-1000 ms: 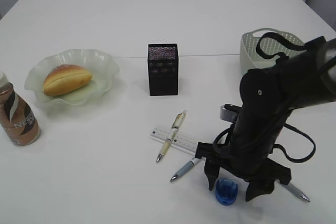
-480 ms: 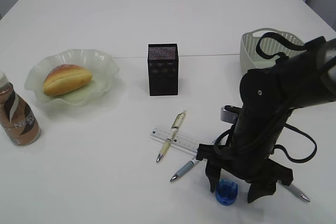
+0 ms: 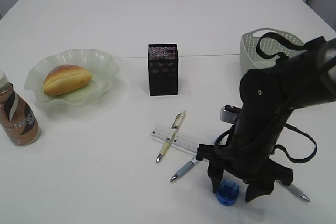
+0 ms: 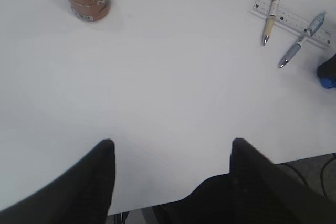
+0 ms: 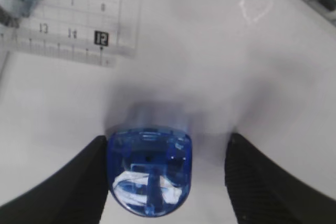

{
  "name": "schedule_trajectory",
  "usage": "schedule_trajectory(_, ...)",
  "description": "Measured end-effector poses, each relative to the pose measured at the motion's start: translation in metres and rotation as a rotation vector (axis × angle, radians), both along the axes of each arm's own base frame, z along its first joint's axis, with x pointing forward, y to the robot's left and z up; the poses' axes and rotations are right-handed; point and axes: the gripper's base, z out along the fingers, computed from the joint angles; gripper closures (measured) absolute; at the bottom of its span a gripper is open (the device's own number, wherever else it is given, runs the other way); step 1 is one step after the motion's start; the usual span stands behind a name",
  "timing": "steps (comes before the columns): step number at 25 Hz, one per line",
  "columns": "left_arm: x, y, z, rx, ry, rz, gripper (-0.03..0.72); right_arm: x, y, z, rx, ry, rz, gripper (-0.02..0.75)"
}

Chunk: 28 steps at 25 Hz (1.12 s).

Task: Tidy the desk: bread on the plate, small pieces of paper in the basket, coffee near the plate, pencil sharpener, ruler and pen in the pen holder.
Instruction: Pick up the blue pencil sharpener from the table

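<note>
Now the right jaws narrow around the pencil sharpener [image 3: 228, 192].

Over the last second the right gripper [image 5: 167, 174] has stayed low, and the blue sharpener now sits between its fingers, touching the left one, a gap at the other; the jaws are still apart, not clamped. I judge the grasp is about to complete, ahead of a carry to the pen holder [image 3: 163, 69]. The left gripper [image 4: 170, 169] hangs with its jaws apart over bare counter [image 3: 105, 150].

Exterior: slanted down across the white smooth tabletop [image 3: 105, 182]. Wrists: left looking forward and down, right close above; all sharing the clear plastic ruler [image 3: 176, 139].
</note>
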Motion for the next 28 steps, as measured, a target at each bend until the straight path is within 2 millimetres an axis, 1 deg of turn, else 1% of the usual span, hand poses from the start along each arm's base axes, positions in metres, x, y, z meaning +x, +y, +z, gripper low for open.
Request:
schedule_trajectory(5, 0.0, 0.0, 0.0, 0.0, 0.0, 0.0, 0.191, -0.0002, -0.0001, 0.0, -0.001, 0.002, 0.0, 0.299)
schedule_trajectory(12, 0.0, 0.0, 0.0, 0.0, 0.0, 0.0, 0.191, -0.0012, -0.0004, 0.0004, -0.006, 0.016, 0.002, 0.383)
schedule_trajectory(19, 0.0, 0.0, 0.0, 0.0, 0.0, 0.0, 0.191, -0.0021, -0.0007, 0.0004, -0.008, 0.025, 0.013, 0.393)
schedule_trajectory(28, 0.0, 0.0, 0.0, 0.0, 0.0, 0.0, 0.191, -0.0053, -0.0019, 0.0006, -0.007, 0.043, 0.181, 0.394)
